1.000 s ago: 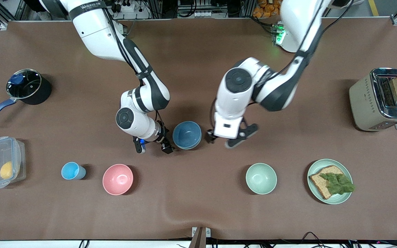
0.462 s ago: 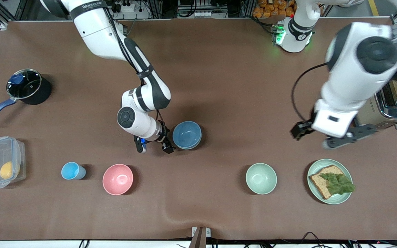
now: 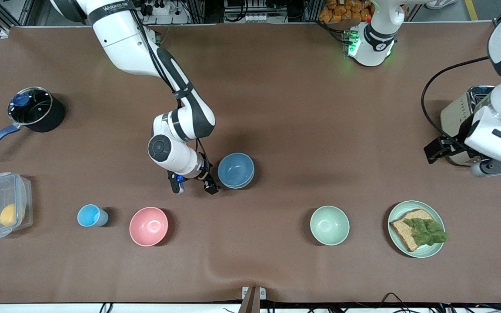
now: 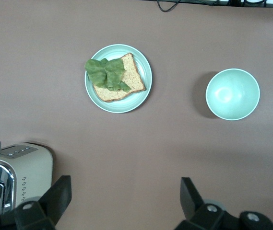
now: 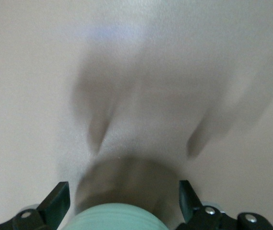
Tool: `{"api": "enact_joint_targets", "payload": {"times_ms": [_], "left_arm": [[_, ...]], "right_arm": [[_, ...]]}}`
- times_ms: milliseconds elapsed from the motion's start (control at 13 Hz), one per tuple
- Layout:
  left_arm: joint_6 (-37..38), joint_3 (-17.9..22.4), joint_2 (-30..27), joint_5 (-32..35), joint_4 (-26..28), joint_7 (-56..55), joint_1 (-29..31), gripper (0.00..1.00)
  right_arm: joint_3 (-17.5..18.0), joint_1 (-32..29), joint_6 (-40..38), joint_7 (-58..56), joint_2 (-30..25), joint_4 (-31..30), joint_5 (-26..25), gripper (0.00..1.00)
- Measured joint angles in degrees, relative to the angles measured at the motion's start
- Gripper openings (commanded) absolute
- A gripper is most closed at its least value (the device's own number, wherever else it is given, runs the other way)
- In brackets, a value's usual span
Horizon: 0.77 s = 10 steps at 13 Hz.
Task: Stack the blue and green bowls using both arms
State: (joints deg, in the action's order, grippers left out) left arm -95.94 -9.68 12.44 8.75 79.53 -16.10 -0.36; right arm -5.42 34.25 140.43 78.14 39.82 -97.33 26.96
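The blue bowl [image 3: 235, 169] sits mid-table, nested in the green bowl, of which only a thin rim [image 3: 235, 187] shows under it. The green bowl's ribbed outer wall [image 5: 117, 219] shows in the right wrist view, between the fingers. My right gripper [image 3: 193, 186] is open and low beside the stacked bowls, toward the right arm's end; it also shows in its wrist view [image 5: 122, 201]. My left gripper [image 3: 461, 160] is open and empty, up beside the toaster [image 3: 472, 126]; it also shows in its wrist view [image 4: 125, 196].
A mint bowl [image 3: 329, 225] and a green plate with bread and lettuce [image 3: 436, 250] lie nearer the front camera toward the left arm's end. A pink bowl [image 3: 148, 226], light-blue cup [image 3: 90, 215], lidded box [image 3: 2, 204] and pot [image 3: 35, 108] stand toward the right arm's end.
My left arm has swung away from beside the stacked bowls to the toaster at its end of the table, gripper open. My right gripper has barely moved.
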Motion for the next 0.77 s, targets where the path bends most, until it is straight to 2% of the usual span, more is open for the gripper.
{"api": "enact_joint_targets", "payload": {"times_ms": [154, 308, 615, 769], "left_arm": [[0.53, -0.08, -0.84, -0.01, 0.06, 1.07, -0.04, 1.00], [2.32, -0.05, -1.71, -0.15, 0.12, 1.95, 0.39, 1.00], [5.12, 0.06, -3.58, -1.04, 0.50, 3.20, 1.03, 1.00], [5.75, 0.13, -4.96, -2.69, 2.45, 3.68, 1.54, 1.00]], "right_arm": [[-0.45, -0.42, -0.38, -1.87, -0.04, 0.06, -0.94, 1.00], [-0.81, -2.39, -4.31, -7.19, -0.48, 0.56, -1.12, 1.00], [-2.48, -8.65, -17.93, -24.51, -4.51, 2.54, -1.29, 1.00], [-6.09, -11.36, -26.33, -37.10, -8.57, 2.96, -1.34, 1.00]]}}
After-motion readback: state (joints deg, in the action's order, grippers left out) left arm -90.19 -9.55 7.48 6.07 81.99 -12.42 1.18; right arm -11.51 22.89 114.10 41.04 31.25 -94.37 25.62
